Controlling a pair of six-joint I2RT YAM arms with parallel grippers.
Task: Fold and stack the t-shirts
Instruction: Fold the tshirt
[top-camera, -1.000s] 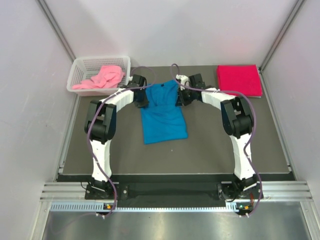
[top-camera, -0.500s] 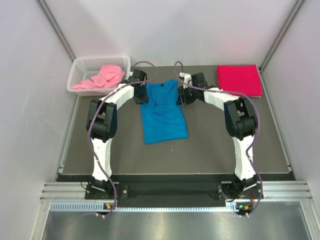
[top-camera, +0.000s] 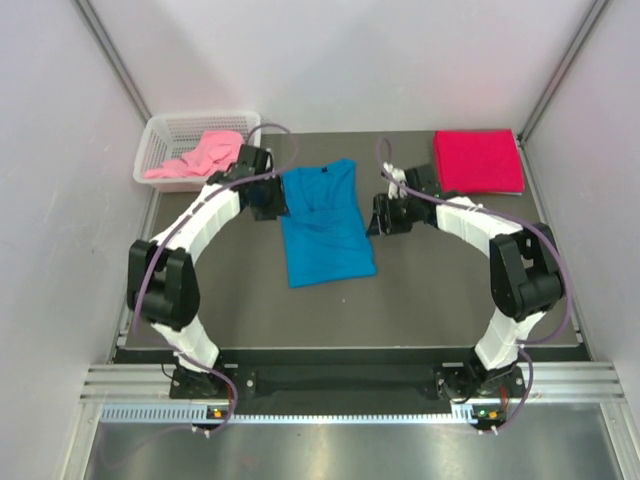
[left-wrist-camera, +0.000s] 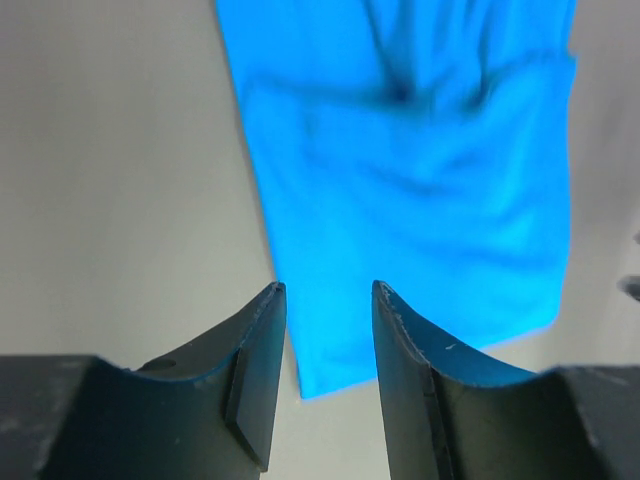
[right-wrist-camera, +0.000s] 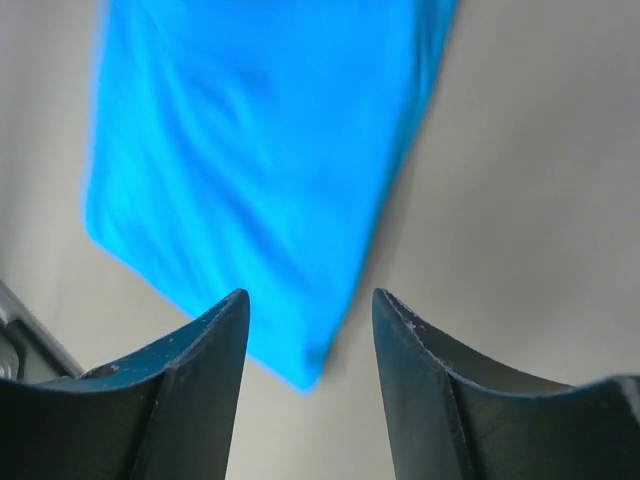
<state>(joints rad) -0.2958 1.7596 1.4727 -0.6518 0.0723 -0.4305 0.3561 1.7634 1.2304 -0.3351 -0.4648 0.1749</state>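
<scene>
Left tool (left-wrist-camera: 328, 290) spread, blue t-shirt (top-camera: 328, 235) folded narrow, rumpled

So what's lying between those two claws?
The blue t-shirt lies spread between the left gripper and the right gripper, both open and empty. The top view shows it best.

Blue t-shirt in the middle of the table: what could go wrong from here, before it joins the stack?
1. The blue t-shirt lies wrinkled with a slanted lower edge, so the next fold may come out crooked.
2. The left gripper and right gripper are open and empty close to its edges, and a finger might drag the cloth.
3. The pink t-shirt lies crumpled in the basket beside the left arm, which might snag it.
</scene>
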